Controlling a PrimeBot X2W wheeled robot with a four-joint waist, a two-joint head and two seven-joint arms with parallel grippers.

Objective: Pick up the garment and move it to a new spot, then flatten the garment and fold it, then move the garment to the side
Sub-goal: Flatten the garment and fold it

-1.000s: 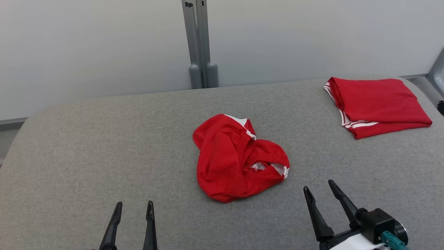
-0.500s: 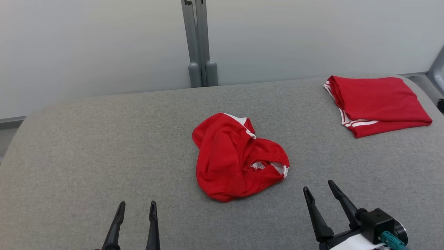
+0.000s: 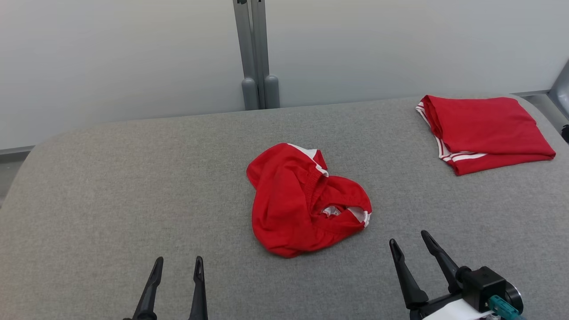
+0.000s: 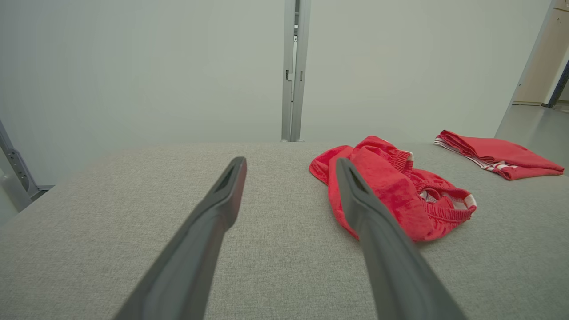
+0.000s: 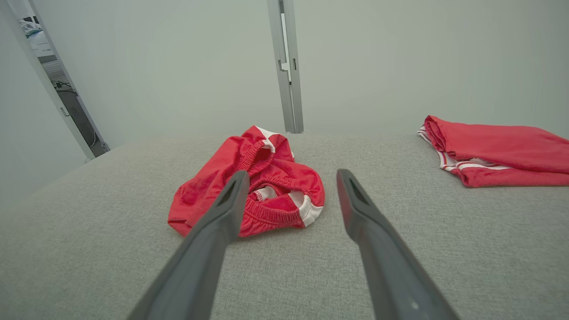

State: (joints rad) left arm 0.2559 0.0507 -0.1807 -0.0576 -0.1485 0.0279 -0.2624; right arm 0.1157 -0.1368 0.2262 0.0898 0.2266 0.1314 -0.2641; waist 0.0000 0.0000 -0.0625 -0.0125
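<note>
From the head view, the crumpled garment (image 3: 306,200) sits heaped in the middle of the bench (image 3: 111,186), waistband gaping. It is well apart from a folded garment (image 3: 484,131) at the far right corner, which I judge is already done and set aside. My left claw (image 3: 178,258) and right claw (image 3: 408,237) hover at the near edge, both spread wide and holding nothing, flanking the heap, presumably for the pickup.

In the left wrist view, the heap lies ahead and to the right, partly behind one finger.

In the right wrist view, it lies ahead and to the left. I see no basket or bin, and both garments rest straight on the bench.
</note>
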